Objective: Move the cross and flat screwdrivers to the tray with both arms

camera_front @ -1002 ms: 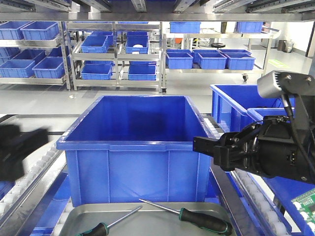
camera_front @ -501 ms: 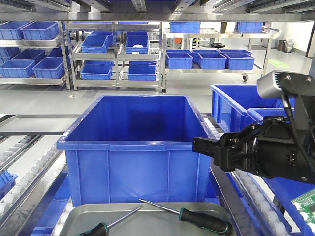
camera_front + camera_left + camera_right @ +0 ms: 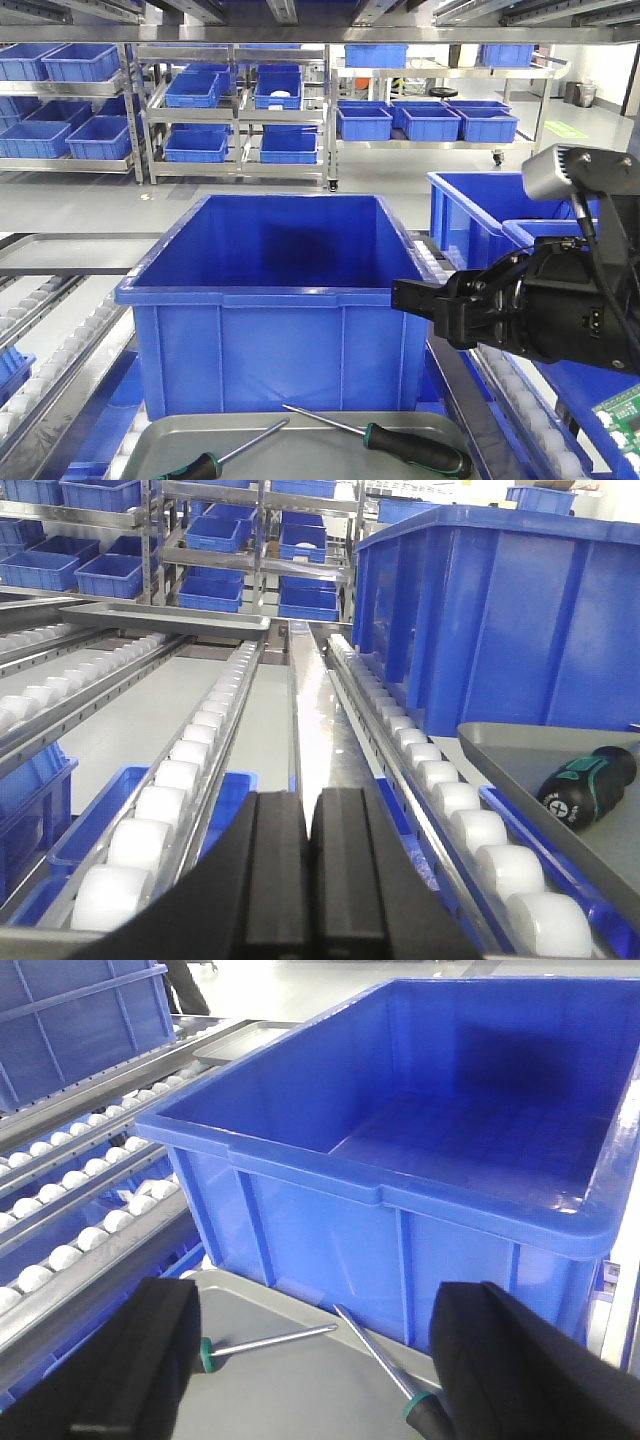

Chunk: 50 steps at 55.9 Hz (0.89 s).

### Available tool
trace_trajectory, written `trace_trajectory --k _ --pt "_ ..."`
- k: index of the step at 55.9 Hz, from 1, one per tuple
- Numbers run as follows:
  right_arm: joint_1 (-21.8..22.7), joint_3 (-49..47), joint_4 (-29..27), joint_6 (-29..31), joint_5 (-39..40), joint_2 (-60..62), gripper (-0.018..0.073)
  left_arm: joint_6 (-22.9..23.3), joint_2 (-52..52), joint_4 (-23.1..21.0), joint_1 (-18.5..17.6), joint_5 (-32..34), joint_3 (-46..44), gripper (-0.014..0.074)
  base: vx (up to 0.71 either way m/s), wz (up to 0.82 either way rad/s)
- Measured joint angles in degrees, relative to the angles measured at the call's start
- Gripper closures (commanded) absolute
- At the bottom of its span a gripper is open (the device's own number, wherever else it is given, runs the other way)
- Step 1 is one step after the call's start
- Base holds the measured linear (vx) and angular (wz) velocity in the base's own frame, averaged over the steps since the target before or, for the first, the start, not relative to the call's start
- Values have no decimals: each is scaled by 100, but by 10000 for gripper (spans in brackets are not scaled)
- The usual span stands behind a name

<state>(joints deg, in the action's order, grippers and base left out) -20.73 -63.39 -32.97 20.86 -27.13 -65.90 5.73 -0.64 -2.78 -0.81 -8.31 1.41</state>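
Note:
Two screwdrivers with black-and-green handles lie in the grey tray (image 3: 300, 455) at the bottom of the front view. The slimmer one (image 3: 190, 468) is on the left and the bulkier one (image 3: 415, 450) on the right. Their shafts point toward the blue bin. My right gripper (image 3: 400, 296) hovers above the tray's right side. In the right wrist view it (image 3: 315, 1360) is open and empty over the tray (image 3: 290, 1390), with both shafts (image 3: 270, 1341) (image 3: 380, 1355) between its fingers. My left gripper (image 3: 308, 820) is shut and empty over the roller lane, left of the tray (image 3: 520, 750). One handle (image 3: 588, 785) shows there.
A large empty blue bin (image 3: 270, 290) stands right behind the tray. Roller conveyors (image 3: 180, 780) run on both sides. More blue bins (image 3: 480, 215) sit at the right. Racks of blue bins (image 3: 240, 100) line the back. Another grey tray (image 3: 170, 617) rests farther up the left lane.
My left arm, a blur at the left edge two seconds ago, has left the front view. The right arm and both screwdrivers have not moved.

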Motion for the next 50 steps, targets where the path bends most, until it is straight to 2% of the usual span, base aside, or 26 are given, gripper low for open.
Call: trace_trajectory --k 24,35,43,50 --pt "0 0 7 0 -1 0 13 0 0 0 0 -39 0 602 0 0" --pt "0 154 502 0 32 421 75 12 0 0 0 -41 0 602 0 0" --pt "0 1125 778 0 574 1639 144 12 0 0 0 -41 0 602 0 0" --pt "0 2505 866 -26 1488 2953 230 12 0 0 0 -41 0 602 0 0"
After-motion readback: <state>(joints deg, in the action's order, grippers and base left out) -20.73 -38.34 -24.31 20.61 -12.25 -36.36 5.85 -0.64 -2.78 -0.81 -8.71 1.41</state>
